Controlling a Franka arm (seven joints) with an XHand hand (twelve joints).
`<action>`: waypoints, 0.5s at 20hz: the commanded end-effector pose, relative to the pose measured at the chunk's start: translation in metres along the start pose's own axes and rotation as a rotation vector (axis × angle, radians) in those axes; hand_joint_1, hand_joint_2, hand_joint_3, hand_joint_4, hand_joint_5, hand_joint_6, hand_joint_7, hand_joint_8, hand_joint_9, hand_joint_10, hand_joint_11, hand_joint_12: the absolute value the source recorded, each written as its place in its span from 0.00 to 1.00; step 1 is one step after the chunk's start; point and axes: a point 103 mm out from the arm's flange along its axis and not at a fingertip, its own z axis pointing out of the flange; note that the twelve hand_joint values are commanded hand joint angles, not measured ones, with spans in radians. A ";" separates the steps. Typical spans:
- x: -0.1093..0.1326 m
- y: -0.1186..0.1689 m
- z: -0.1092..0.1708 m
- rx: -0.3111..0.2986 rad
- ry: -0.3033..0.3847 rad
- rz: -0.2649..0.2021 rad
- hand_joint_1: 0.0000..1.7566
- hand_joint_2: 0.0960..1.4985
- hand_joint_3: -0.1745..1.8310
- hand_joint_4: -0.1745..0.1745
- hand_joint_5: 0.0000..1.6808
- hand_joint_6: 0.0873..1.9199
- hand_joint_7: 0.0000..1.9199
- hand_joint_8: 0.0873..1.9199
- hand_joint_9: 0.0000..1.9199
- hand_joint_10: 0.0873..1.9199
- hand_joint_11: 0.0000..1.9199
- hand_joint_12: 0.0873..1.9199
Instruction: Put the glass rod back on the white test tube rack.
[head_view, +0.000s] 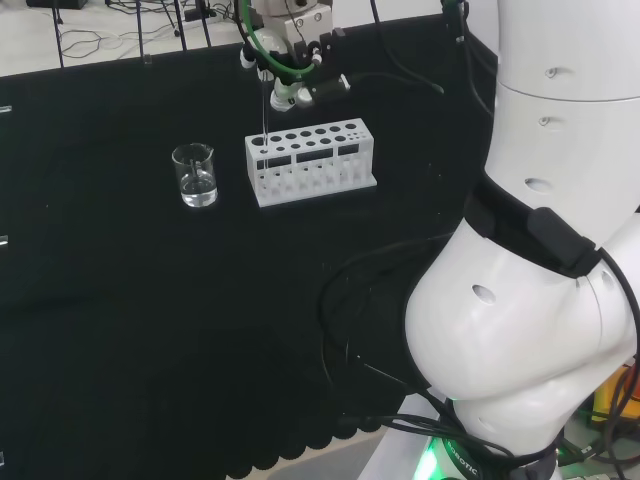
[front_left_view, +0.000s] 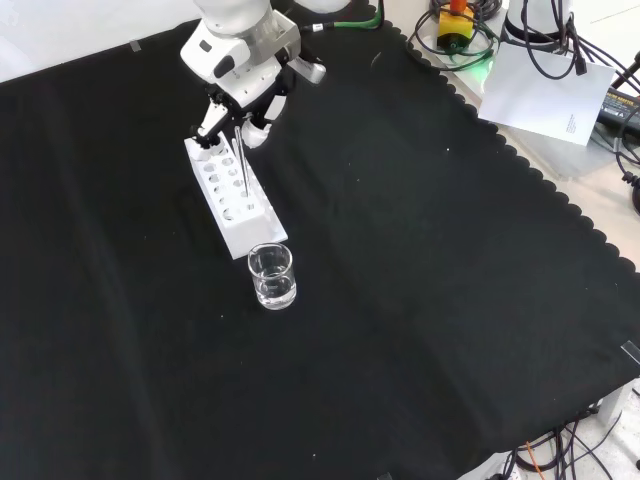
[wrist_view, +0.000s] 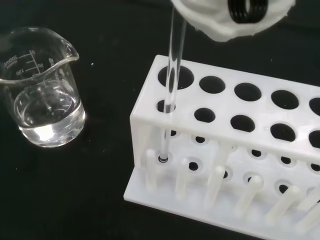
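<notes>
- Nearest the front camera: small clear glass beaker (front_left_view: 271, 277) with a pouring lip, part-filled with clear liquid, standing upright on the black cloth (front_left_view: 420, 300), just beside the near end of the rack but apart from it.
- Next back: long white plastic test tube rack (front_left_view: 232, 196) with two rows of round holes on top and a line of pegs along its base, running away from the beaker toward the arm.
- Right in the action now: thin clear glass rod (wrist_view: 171, 90) standing nearly upright, threaded down through the corner hole at the beaker end of the rack, lower tip down at the base plate in the wrist view.
- Above the beaker end of the rack: black and white robot hand (front_left_view: 240, 100), reaching down from the top of the front view, fingers open at the top of the rod, which stands straight below it.
- Reads as the last step, the placing itself: rod already in its hole, release now made.
- Next move calls for a check that the tip sits on the base, then, fingers already open, a straight lift clear, with no sideways drag to tip the rod or nudge the rack.
- Worth watching: that beaker close by, easily knocked by a swing.
</notes>
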 end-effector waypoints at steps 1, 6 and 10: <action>-0.008 -0.004 -0.005 -0.023 0.014 0.016 0.88 0.55 0.00 0.00 0.13 0.22 0.27 0.42 0.91 0.48 1.00 0.50; -0.013 -0.010 -0.014 -0.044 0.014 0.011 0.87 0.55 0.00 0.00 0.14 0.22 0.28 0.42 0.90 0.48 0.99 0.50; -0.019 -0.015 -0.019 -0.051 0.017 0.019 0.87 0.55 0.00 0.00 0.14 0.22 0.28 0.42 0.90 0.48 0.99 0.50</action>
